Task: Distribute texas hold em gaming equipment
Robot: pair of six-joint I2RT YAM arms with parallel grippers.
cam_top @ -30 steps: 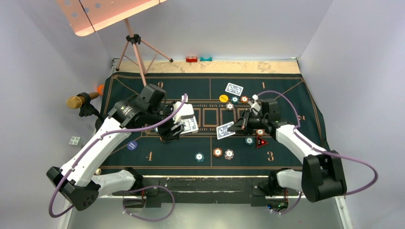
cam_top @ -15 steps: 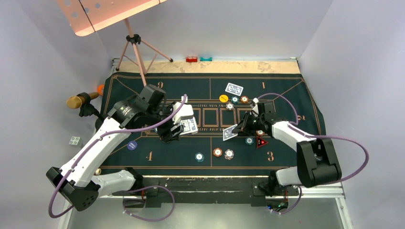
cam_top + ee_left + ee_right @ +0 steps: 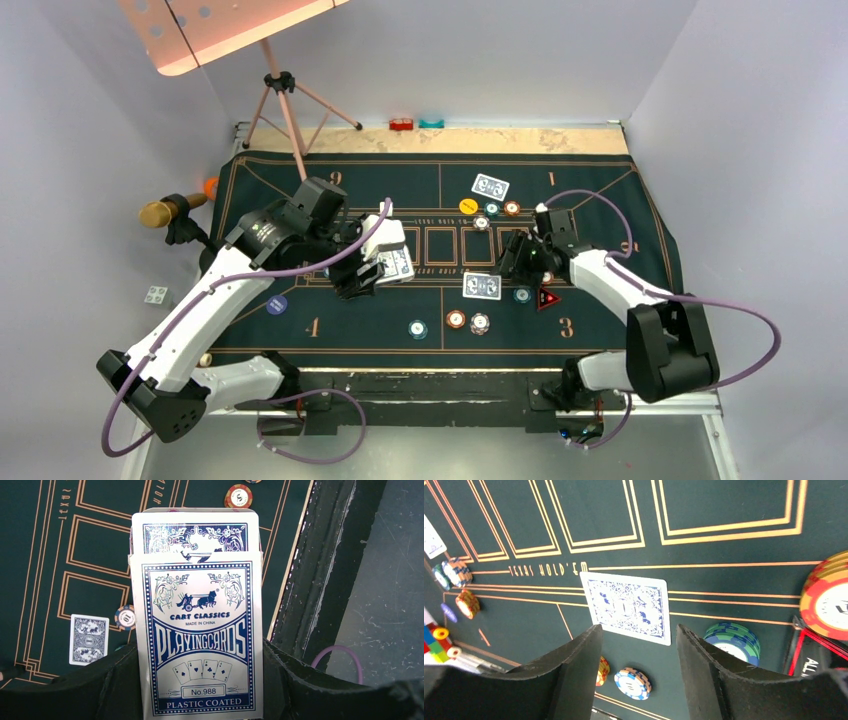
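My left gripper (image 3: 372, 268) is shut on a blue-and-white box of playing cards (image 3: 200, 640), held above the mat's left half, with cards (image 3: 195, 532) sticking out of its open end. My right gripper (image 3: 515, 262) stands open just right of a face-down card (image 3: 482, 287). In the right wrist view that card (image 3: 626, 607) lies flat on the mat just beyond my empty fingers (image 3: 574, 670). Another card (image 3: 490, 186) lies far centre. Striped chips (image 3: 456, 319) (image 3: 480, 322) (image 3: 418, 328) sit near the front. A red triangle marker (image 3: 547, 297) lies below the right gripper.
The green mat (image 3: 620, 200) covers the table. A yellow disc (image 3: 467, 205) and chips (image 3: 511, 207) lie near the far card, a blue disc (image 3: 277, 304) at the left. A tripod (image 3: 285, 100), a microphone (image 3: 165, 212), red (image 3: 401, 124) and teal (image 3: 431, 123) blocks ring the mat.
The right gripper carried a card down toward the mat's middle and opened; the card now lies flat on the mat. The left arm has stayed still with the box.
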